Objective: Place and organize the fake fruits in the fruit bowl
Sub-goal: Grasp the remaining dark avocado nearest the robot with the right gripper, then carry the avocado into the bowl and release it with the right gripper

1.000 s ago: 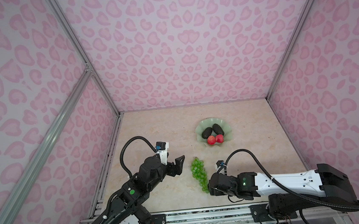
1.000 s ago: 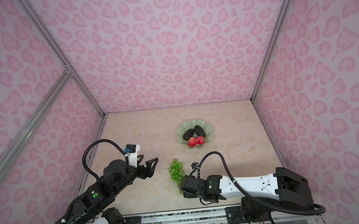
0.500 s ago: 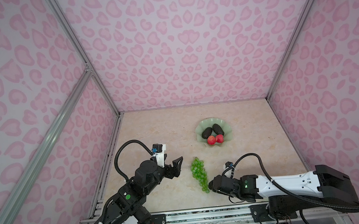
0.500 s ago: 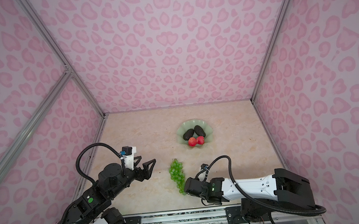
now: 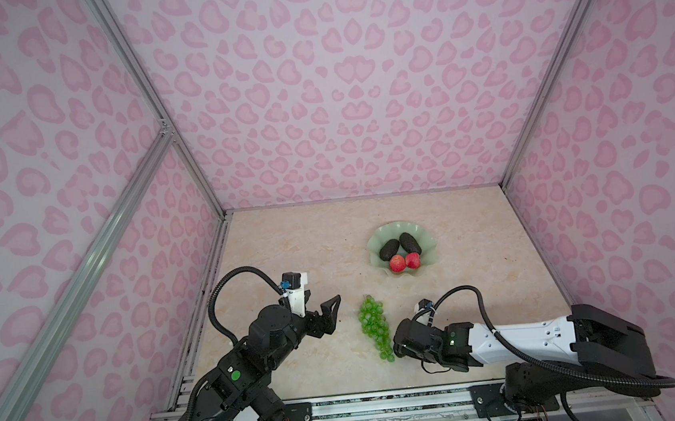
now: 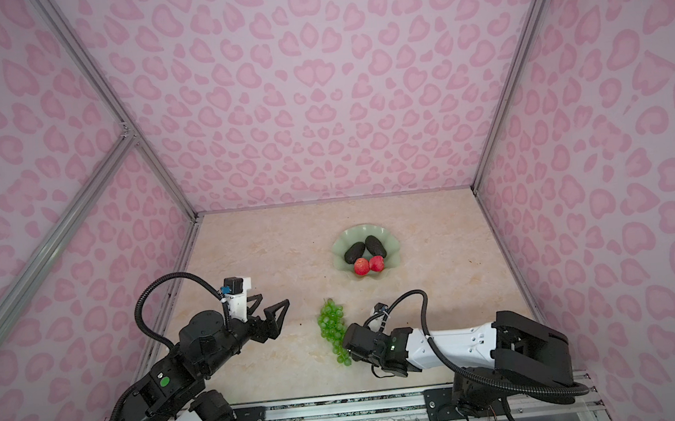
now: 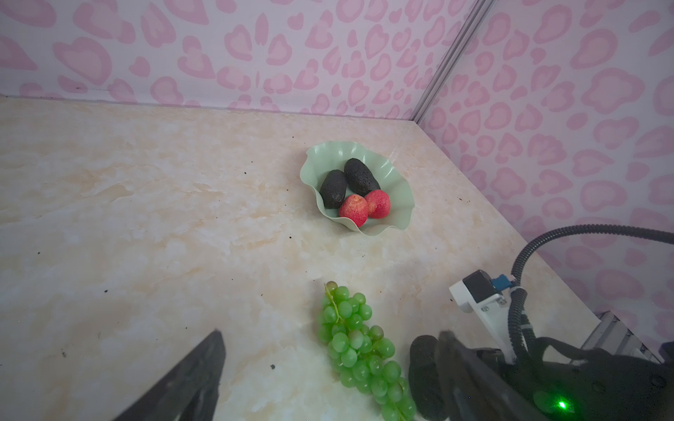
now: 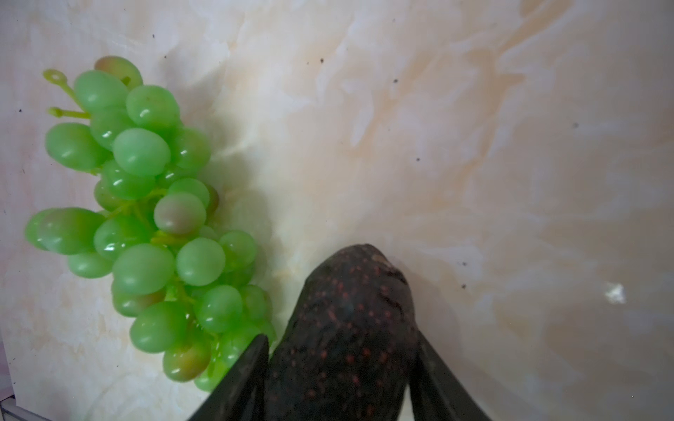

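Pink heart-and-blob print walls all round, and a pale marbled tabletop point(image 5: 288, 241) underneath. The fruit bowl point(image 5: 425, 242) sits toward the back right and holds two avocados point(image 5: 389, 249) plus two apples point(image 5: 396, 263), the apples touching each other at the near rim.

That leaves two pieces out on the table: the grapes point(image 5: 374, 328) lying lengthwise near the front, and a third avocado point(image 8: 350, 291) just beside their lower end.

My read is we're at the grab on that last avocado. In the wrist view the right gripper point(image 8: 341, 337) has a finger pressed against each flank of it, so it looks pinched about halfway shut on the fruit. It doesn't look lifted off the table, though I can't be sure.

The next move should be a lift straight up so the near finger doesn't snag the grapes, then a carry back to the bowl's free side.

The right arm is stretched low and almost flat across the front, wrist pointing at the grapes. The left gripper point(image 6: 271, 305) hovers above the table on the other side of the grapes, jaws spread wide and empty, elbow tucked back.
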